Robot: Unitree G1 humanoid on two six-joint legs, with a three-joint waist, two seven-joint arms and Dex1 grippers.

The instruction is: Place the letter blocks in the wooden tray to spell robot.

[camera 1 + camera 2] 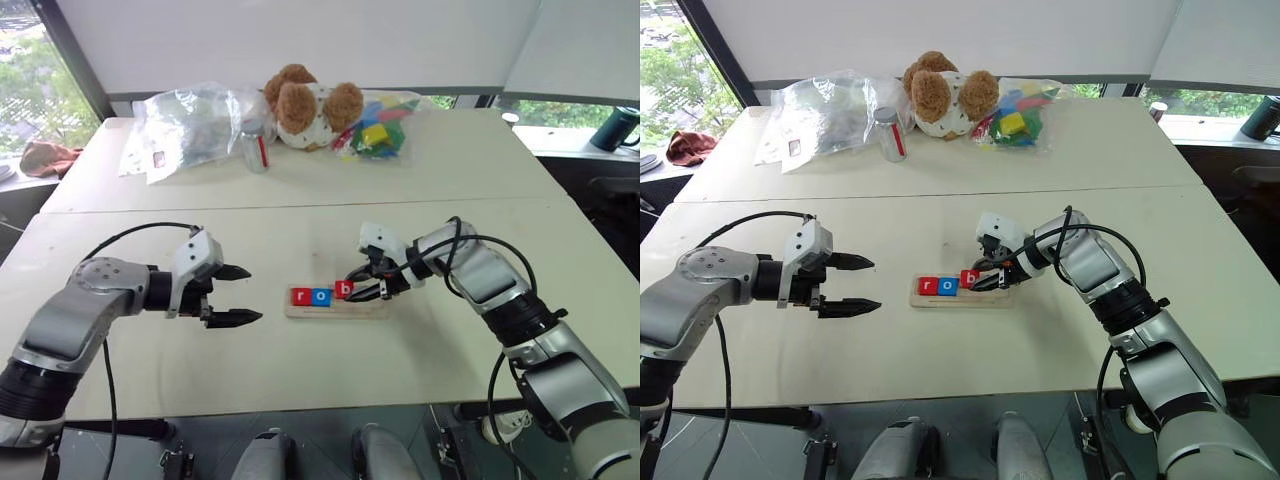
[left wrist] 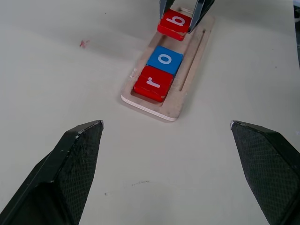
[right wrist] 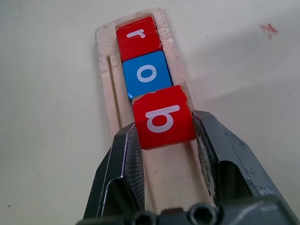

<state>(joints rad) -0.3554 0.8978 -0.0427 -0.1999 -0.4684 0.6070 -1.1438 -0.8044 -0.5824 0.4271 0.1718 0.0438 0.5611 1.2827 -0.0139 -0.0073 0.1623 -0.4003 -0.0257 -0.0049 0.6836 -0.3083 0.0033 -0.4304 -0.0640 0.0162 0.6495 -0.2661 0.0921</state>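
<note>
The wooden tray lies at the middle of the near table. In it sit a red r block and a blue o block, side by side at its left end. My right gripper is shut on a red b block, holding it tilted just above the tray beside the o block. My left gripper hovers open to the left of the tray, with nothing between its fingers.
On the far table stand a teddy bear, a bag of multicolour toy blocks, clear plastic bags and a small jar. A dark bottle sits at the far right by the window.
</note>
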